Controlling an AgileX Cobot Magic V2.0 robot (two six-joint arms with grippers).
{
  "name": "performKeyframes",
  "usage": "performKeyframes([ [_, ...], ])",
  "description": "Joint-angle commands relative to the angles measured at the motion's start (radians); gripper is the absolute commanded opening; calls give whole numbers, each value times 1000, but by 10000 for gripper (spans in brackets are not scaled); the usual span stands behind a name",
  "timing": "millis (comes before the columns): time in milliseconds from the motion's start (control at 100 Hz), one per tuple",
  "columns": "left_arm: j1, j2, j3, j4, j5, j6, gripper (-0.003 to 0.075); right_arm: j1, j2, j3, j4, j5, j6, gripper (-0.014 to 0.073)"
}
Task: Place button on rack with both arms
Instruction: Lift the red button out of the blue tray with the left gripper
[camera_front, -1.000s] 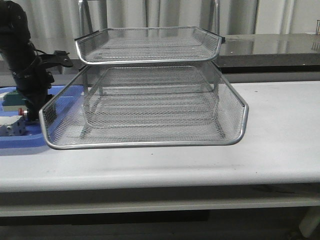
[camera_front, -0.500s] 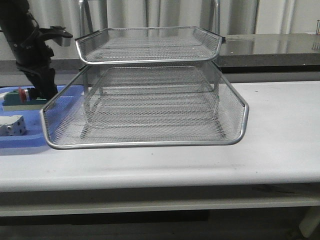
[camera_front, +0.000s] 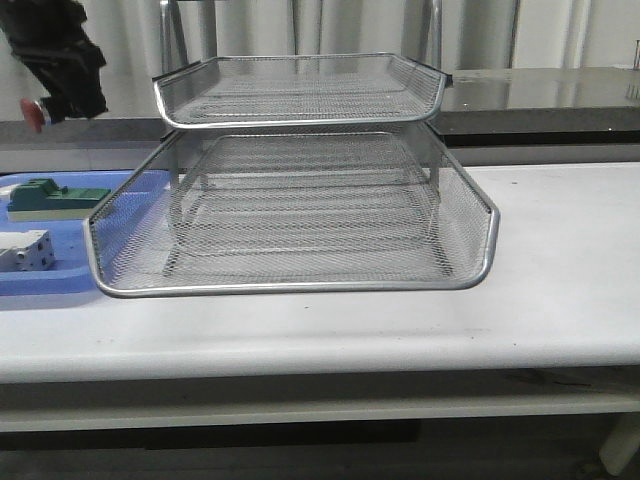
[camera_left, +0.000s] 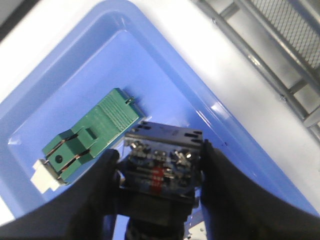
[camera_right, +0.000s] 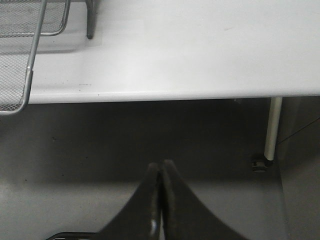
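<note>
Lifting clear of the blue plastic tray (camera_front: 60, 280), the left gripper (camera_left: 159, 172) now carries the button (camera_left: 161, 162) high at the front view's upper left, its red cap (camera_front: 30, 112) poking out beside the black fingers (camera_left: 102, 175); half a second ago it was still down at the tray beside the green block (camera_front: 55, 197). The jaws are clamped on the button's black body. That likely ends the pick, leaving transport to the rack (camera_front: 290, 215). The right gripper (camera_right: 161, 197) hangs pinched together and empty, off the table's (camera_right: 200, 60) front edge above the floor. A white block (camera_front: 25, 252) stays in the tray. Behind the white tabletop stands a dark glossy counter (camera_front: 540, 95) and pale curtains (camera_front: 350, 25).
</note>
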Motion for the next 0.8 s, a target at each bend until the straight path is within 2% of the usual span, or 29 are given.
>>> performKeyframes([
  [0, -1, -139, 8, -10, 22, -33, -20, -3, 3, -33, -17, -57, -3, -71],
  [240, -7, -356, 215, -44, 22, -58, -20, -3, 3, -33, -17, -57, -3, -71],
  [450, -57, -517, 413, -79, 22, -58, -20, -3, 3, -33, -17, -57, -3, -71],
  [570, -112, -556, 492, -117, 22, -58, -20, -3, 3, -33, -17, -57, -3, -71],
  [790, -275, -566, 586, -134, 22, -53, -20, -3, 3, -33, -17, -57, -3, -71],
])
